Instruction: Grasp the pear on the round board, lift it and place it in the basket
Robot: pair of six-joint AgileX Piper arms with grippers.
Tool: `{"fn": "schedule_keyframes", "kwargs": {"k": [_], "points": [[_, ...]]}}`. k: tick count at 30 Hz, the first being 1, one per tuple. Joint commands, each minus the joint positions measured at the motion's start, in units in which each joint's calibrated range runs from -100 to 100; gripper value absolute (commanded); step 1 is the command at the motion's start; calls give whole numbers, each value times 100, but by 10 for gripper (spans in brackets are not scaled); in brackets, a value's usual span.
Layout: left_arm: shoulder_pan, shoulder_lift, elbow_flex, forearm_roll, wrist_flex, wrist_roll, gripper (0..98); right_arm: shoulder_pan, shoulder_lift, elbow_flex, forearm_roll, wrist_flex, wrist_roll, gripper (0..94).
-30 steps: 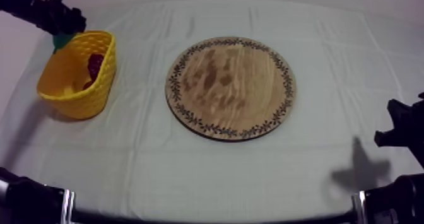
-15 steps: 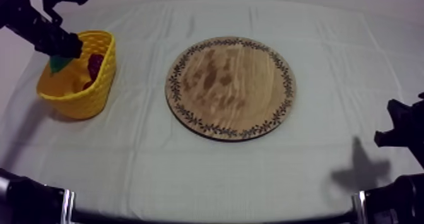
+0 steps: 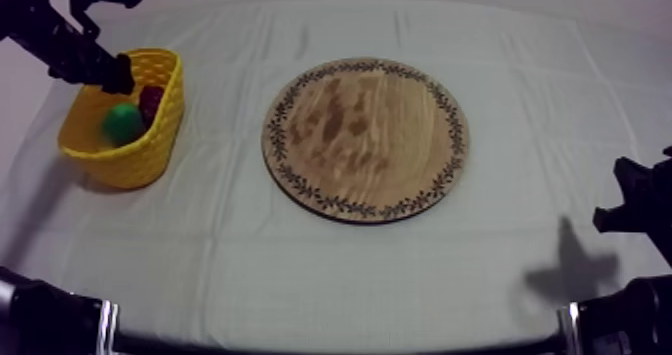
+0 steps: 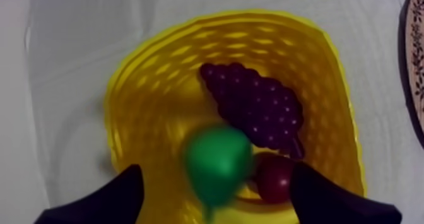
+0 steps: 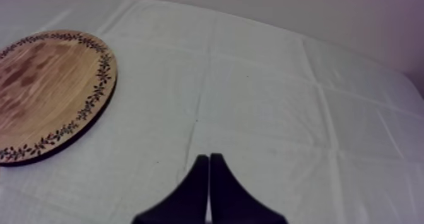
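While within latticed basket [image 4: 146, 106], smooth pear [image 4: 217, 163]

In from the upper left comes the left arm, left gripper [image 3: 113, 74] tipped downward, fingers [image 4: 120, 194] spread wide. The right gripper [image 5: 209, 166] hangs well above the table, fingers pressed together.

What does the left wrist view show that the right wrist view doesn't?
Left wrist, not right wrist: the basket holding the pear, grapes and small red fruit, with the left gripper open above them. Right wrist, not left wrist: the right gripper, shut on nothing, over bare cloth. Both: the board and the cloth, though the left wrist catches just the board's rim beside the basket.
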Motion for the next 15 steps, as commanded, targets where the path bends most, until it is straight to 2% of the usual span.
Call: {"fn": "schedule_keyframes", "kwargs": {"k": [1, 10, 15], "points": [[5, -14, -10, -9, 15, 11, 941, -1, 1, 5, 1, -5, -1, 5], [20, -197, -84, -19, 5, 165, 954, -1, 1, 5, 1, -5, -1, 5], [29, -499, -127, -19, -16, 334, 860, -1, 1, 5, 1, -5, -1, 5]]}}
